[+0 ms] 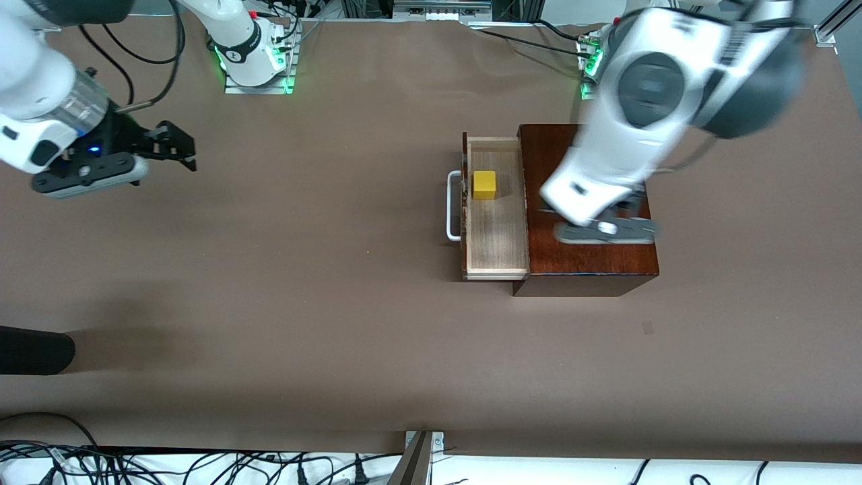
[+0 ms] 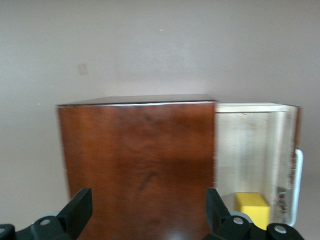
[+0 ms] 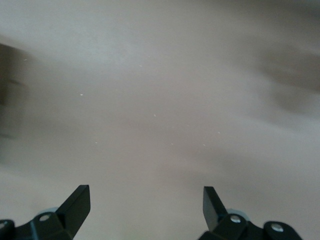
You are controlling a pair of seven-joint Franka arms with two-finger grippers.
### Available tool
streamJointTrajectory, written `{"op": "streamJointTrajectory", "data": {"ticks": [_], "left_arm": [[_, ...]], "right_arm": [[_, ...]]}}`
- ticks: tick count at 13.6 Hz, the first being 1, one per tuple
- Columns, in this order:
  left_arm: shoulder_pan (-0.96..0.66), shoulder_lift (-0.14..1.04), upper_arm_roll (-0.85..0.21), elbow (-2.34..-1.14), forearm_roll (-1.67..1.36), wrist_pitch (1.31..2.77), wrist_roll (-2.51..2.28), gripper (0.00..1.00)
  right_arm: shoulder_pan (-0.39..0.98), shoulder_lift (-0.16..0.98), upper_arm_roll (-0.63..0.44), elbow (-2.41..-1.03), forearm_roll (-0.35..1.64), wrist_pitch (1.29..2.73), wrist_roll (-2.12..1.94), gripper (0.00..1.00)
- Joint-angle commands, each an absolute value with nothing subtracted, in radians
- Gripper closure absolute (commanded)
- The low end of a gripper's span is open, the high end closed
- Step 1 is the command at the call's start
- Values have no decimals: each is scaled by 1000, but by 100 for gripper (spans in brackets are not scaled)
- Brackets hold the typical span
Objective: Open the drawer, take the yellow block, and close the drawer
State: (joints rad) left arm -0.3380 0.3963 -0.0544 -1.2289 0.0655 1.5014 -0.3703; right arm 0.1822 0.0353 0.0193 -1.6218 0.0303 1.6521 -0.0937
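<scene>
The drawer (image 1: 495, 229) stands pulled out of the dark mahogany box (image 1: 592, 266), its white bar handle (image 1: 452, 205) toward the right arm's end of the table. The yellow block (image 1: 484, 184) lies in the pale tray, in the part farther from the front camera. My left gripper (image 2: 147, 210) hangs open over the box's top, beside the open drawer; the left wrist view also shows the yellow block (image 2: 252, 207) in the drawer (image 2: 250, 145). My right gripper (image 1: 176, 145) waits open over bare table at the right arm's end, nothing between its fingers (image 3: 75, 205).
A dark rounded object (image 1: 34, 350) pokes in at the right arm's end of the table, nearer the front camera. Cables (image 1: 202, 465) run along the near edge. Brown table (image 1: 303, 269) stretches between the right gripper and the drawer handle.
</scene>
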Motion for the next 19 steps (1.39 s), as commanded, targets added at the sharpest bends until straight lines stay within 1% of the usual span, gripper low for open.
{"op": "streamJointTrajectory", "data": {"ticks": [1,3,4,7,8,9,11,13,16,19], "left_arm": [[-208,321,-69,-1307,14,1497,-185,0],[-135,249,-61,-1379,-30,1499,-115,0],[-102,198,-60,-1437,-37,1506,-92,0],[-84,30,-38,-1627,-34,1586,-92,0],[-81,-15,-14,-1676,-34,1609,-92,0],[-81,-38,15,-1701,-34,1618,-92,0],[-81,-32,64,-1709,-35,1620,-89,0],[-80,-22,64,-1704,-32,1617,-75,0],[-83,-5,57,-1675,-18,1615,-77,0],[-86,-5,54,-1674,-18,1615,-77,0]], "right_arm": [[192,48,47,-1605,34,1658,-115,0],[231,99,58,-1605,28,1655,-156,0],[238,109,61,-1609,32,1661,-199,0],[339,124,84,-1606,29,1655,-261,0],[383,141,83,-1606,26,1664,-261,0],[417,156,84,-1605,26,1683,-261,0],[488,201,84,-1589,32,1767,-287,0],[599,264,83,-1550,22,1828,-321,0],[747,392,83,-1426,-49,1864,-316,0],[845,538,83,-1269,-55,1882,-354,0]]}}
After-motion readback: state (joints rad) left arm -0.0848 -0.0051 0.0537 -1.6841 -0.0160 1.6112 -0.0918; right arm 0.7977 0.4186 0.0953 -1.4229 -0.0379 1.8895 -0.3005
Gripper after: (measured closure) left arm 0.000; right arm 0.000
